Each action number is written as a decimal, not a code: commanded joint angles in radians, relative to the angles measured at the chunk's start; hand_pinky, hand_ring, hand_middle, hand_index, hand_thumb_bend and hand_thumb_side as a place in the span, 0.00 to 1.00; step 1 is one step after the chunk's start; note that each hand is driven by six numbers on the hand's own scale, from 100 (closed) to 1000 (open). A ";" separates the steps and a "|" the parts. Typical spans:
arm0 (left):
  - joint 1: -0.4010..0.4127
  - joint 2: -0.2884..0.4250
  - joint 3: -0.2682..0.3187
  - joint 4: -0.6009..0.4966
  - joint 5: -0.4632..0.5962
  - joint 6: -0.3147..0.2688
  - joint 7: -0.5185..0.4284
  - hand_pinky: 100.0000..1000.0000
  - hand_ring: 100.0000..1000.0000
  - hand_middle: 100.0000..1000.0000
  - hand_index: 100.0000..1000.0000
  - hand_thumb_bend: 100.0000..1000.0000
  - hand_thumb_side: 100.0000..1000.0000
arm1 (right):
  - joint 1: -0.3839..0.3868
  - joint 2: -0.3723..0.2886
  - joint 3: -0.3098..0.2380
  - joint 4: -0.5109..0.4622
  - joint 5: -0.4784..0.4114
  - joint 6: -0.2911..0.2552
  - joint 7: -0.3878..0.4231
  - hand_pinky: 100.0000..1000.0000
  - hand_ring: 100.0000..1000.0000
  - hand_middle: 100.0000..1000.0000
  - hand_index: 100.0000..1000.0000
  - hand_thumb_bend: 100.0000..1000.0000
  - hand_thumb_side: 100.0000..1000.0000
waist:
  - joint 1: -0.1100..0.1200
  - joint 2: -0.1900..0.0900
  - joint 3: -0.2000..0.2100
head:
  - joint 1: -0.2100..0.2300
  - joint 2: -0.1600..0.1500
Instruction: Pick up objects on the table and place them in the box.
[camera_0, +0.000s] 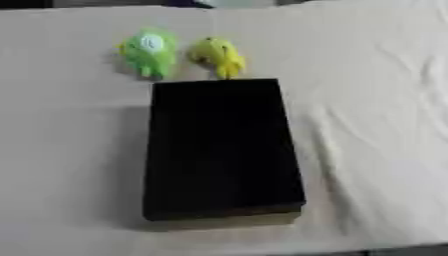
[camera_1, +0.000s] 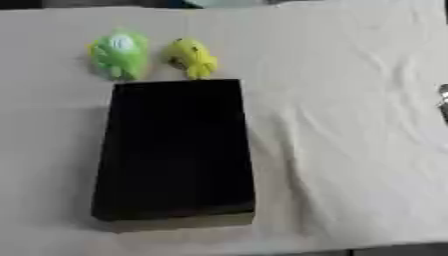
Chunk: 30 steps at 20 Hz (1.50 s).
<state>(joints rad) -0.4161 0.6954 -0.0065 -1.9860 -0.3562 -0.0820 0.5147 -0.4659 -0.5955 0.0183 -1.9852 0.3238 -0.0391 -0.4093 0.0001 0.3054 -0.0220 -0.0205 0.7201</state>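
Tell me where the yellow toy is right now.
The yellow toy lies on the cloth just beyond the black box's far edge, right of the green toy.

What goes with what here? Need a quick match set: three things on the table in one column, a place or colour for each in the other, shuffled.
Things:
1. green toy
2. yellow toy
3. box

Descriptions:
A. black, long, lying in the middle of the cloth
B. far left, beyond the box's far left corner
C. just beyond the box's far edge, to the right of the other toy

Pairs: 1-B, 2-C, 3-A

Both toys lie on the white cloth, outside the box. Neither hand can be made out; only a dark sliver shows at the right edge of the right eye view.
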 joint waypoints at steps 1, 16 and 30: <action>-0.008 0.015 0.020 -0.014 0.009 -0.002 0.007 0.70 0.80 0.75 0.83 0.18 0.94 | -0.009 -0.027 -0.012 -0.015 0.002 0.000 0.000 0.81 0.67 0.67 0.79 0.00 1.00 | 0.000 -0.016 0.001 | -0.002 -0.006; -0.009 0.016 0.019 -0.014 0.013 0.000 0.000 0.70 0.80 0.75 0.83 0.18 0.94 | -0.019 -0.041 -0.010 -0.015 0.008 0.011 0.009 0.81 0.68 0.68 0.80 0.00 1.00 | -0.002 -0.016 0.002 | 0.000 -0.002; -0.010 0.027 0.012 -0.014 0.016 0.002 -0.014 0.70 0.80 0.75 0.83 0.18 0.94 | -0.149 -0.310 0.027 -0.015 0.047 0.258 0.157 0.83 0.76 0.75 0.84 0.00 1.00 | -0.013 -0.037 0.013 | 0.001 0.008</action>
<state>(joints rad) -0.4162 0.6953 -0.0023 -1.9860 -0.3443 -0.0790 0.5037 -0.5991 -0.8453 0.0474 -1.9852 0.3589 0.1899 -0.2723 -0.0134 0.2907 -0.0105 -0.0203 0.7215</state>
